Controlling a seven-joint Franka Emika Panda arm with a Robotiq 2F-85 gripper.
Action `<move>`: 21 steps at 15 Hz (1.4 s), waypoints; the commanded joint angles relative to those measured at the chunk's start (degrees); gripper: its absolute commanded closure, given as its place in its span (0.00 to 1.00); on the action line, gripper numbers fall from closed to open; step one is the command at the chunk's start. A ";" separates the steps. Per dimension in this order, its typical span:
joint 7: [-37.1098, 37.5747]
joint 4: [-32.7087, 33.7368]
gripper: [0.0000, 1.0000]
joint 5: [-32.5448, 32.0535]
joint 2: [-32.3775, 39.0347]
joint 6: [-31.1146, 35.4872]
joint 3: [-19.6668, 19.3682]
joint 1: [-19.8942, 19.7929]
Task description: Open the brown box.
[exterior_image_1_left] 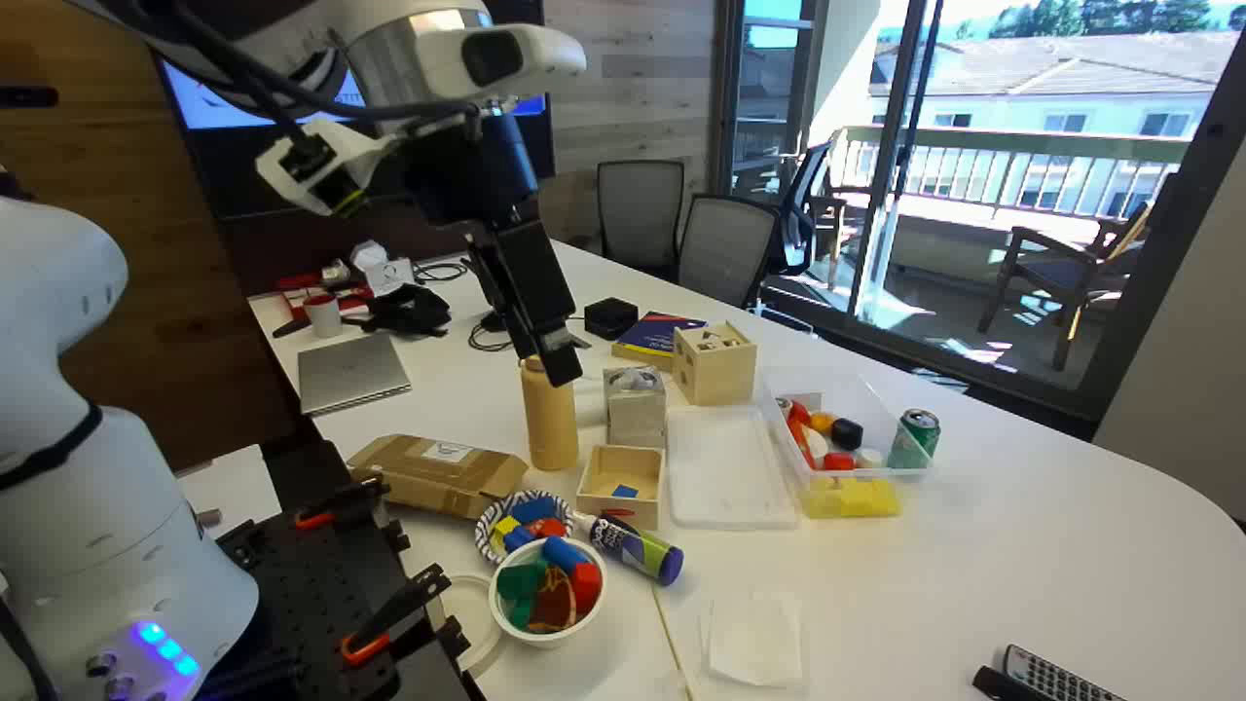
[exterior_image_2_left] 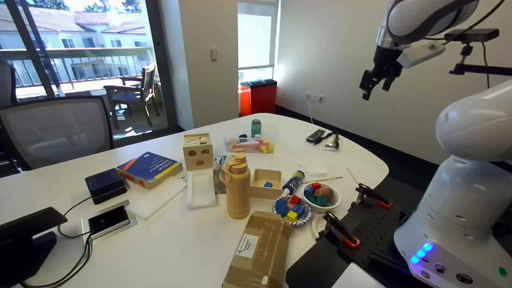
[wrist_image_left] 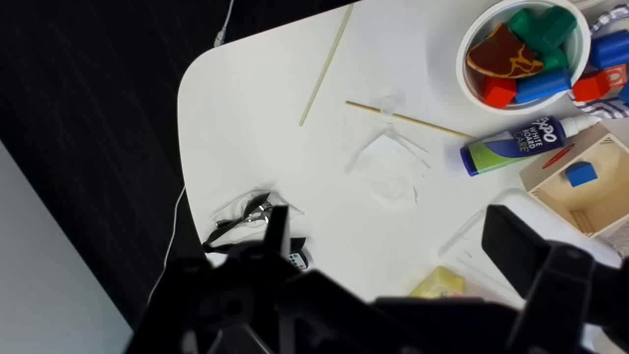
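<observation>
A robot arm (exterior_image_2_left: 424, 20) hangs high over a white counter (exterior_image_1_left: 934, 574), its fingers (wrist_image_left: 513, 246) parted and gripping nothing, well apart from the brown box (exterior_image_1_left: 428, 477) it is meant to open. The box lies closed near the robot's base (exterior_image_1_left: 117, 526) and the counter's edge, a tan bottle (exterior_image_2_left: 238, 194) standing close by and a patterned bowl (exterior_image_1_left: 487, 531) of coloured blocks (exterior_image_2_left: 292, 216) near one corner; whether bowl and box touch cannot be told. Neither box nor bottle shows in the wrist view, so an approach steered by that view alone could land off the mark. The upright bottle looks the likeliest casualty, apt to topple if the arm sweeps in low, while a nudge to the bowl could scatter its load. Light cardboard may skid instead of lifting under a push, and what appear to be strips of brown tape (exterior_image_1_left: 469, 474) could hold it sealed. The box is low, long and matte, its sides slanting, a white paper label (exterior_image_1_left: 447, 451) on top. The bottle is a smooth cylinder that narrows at the top; the bowl is round, printed in zigzags.
</observation>
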 commanded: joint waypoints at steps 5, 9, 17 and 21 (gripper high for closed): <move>-0.63 0.65 0.00 1.30 3.19 1.23 0.24 1.79; -4.07 1.98 0.00 8.34 13.31 4.21 -0.63 10.48; -27.40 3.99 0.00 37.82 38.40 12.97 -1.49 27.79; -46.37 8.89 0.00 55.20 48.43 7.85 2.76 28.59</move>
